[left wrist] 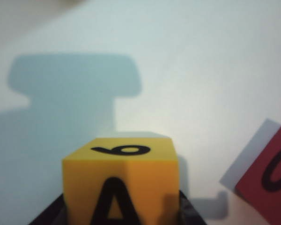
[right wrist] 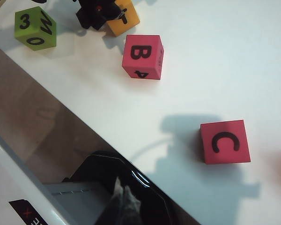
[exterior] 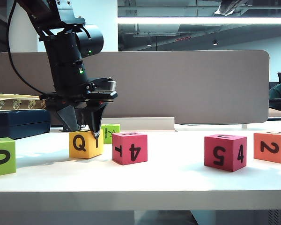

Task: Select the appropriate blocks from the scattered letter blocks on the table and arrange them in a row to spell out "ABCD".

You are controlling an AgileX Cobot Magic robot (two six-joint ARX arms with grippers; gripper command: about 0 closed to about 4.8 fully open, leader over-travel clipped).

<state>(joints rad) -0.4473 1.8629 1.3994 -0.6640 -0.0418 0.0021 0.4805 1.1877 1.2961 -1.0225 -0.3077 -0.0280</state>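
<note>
At the far left of the wide white table (exterior: 178,183) we see a lime-green foam cube marked 0 (exterior: 2,156), which we judge no part of the word and easy to nudge if the arm swings wide. Next comes the left gripper (exterior: 84,127), pointing down with its dark fingers astride the yellow foam cube showing Q (exterior: 85,144); in the left wrist view that cube (left wrist: 121,180) shows an A toward the camera, a finger at each lower corner. The jaws stand partly closed around it, but we cannot tell whether they already pinch it. If they close off-centre, we expect the soft foam to twist or pop out on lifting. Just beside it sits the magenta-red foam cube with T and 4 (exterior: 129,148), close enough to be knocked. Further right rest the magenta-red cube marked 5 and 4 (exterior: 225,152) and the orange foam cube marked 2 (exterior: 272,146). The right gripper (right wrist: 124,206) hangs well above the table; it is shut and empty.
</note>
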